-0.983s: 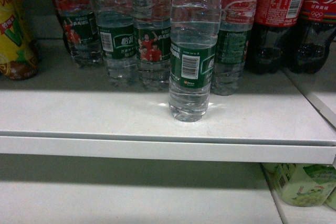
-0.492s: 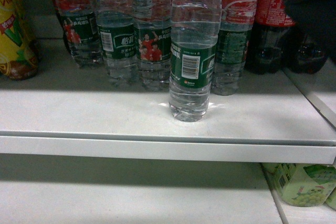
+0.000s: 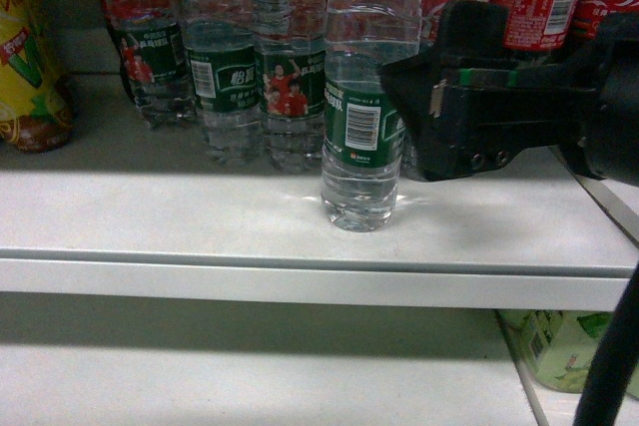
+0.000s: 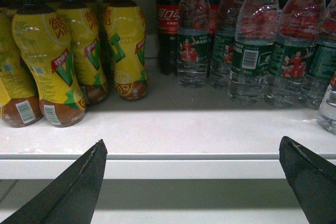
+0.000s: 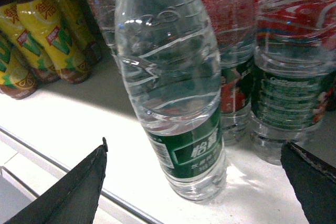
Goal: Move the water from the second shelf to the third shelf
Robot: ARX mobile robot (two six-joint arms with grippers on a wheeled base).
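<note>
While the water bottle (image 3: 365, 97) stands alone near the front of the white shelf (image 3: 200, 216), a little ahead of the row of like bottles (image 3: 220, 57) behind it, our right gripper (image 5: 194, 182) is level with it on its right side. From the right wrist camera the two dark fingertips (image 5: 79, 187) sit wide apart, with the bottle framed between them but touching neither — nothing is held. Head view shows the gripper's black body just beside the green label, overlapping the neighbouring bottle at the back; we cannot tell from there whether any contact is made.

Our left gripper (image 4: 191, 182) hangs spread and empty further left, facing the yellow drink bottles (image 4: 68, 51) and taking no part.

Step in hand, as we judge it: the approach to the grasp. Lifting and transfer to the other shelf are not yet begun.

Next move calls for pushing the right gripper forward until the fingers flank the bottle at the label, then closing squarely. Care needed — the bottle is thin-walled and tall, so an off-centre touch could tip it into the row behind. The cola bottles (image 3: 539, 7) stand close at the right, leaving little room to swing.
</note>
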